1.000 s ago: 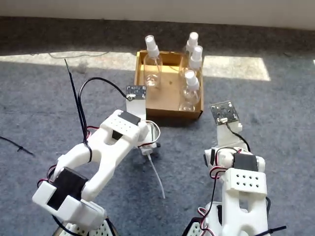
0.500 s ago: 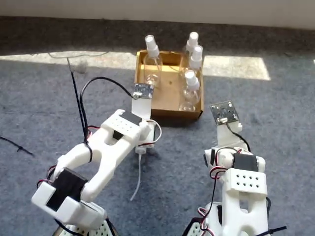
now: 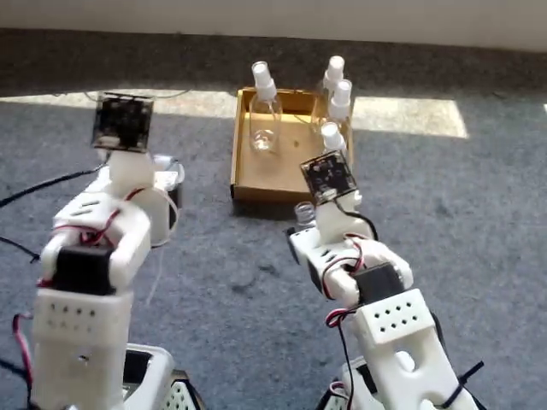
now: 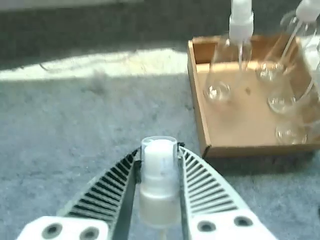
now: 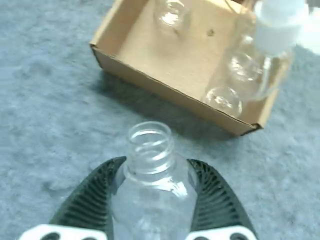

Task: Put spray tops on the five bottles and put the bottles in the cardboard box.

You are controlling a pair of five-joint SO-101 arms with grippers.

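My left gripper (image 4: 159,152) is shut on a white spray top (image 4: 160,185), held off the carpet to the left of the cardboard box (image 4: 200,115). In the high view the spray top (image 3: 167,181) sits at the left gripper (image 3: 167,195), with its thin tube (image 3: 158,273) hanging down. My right gripper (image 5: 152,165) is shut on a clear open-necked bottle (image 5: 150,150), upright just in front of the box (image 5: 165,85). From above, that bottle (image 3: 303,210) sits at the box's (image 3: 291,175) near edge. Several capped bottles (image 3: 265,107) stand in the box.
Grey carpet surrounds the box. A sunlit strip (image 3: 410,118) runs behind the box. A black cable (image 3: 26,192) trails from the left arm, and a cable tie (image 3: 17,248) lies at the far left.
The left arm has swung left and lifted away from the box front, carrying the spray top. The right arm has moved forward and left to the box's near edge with the open bottle.
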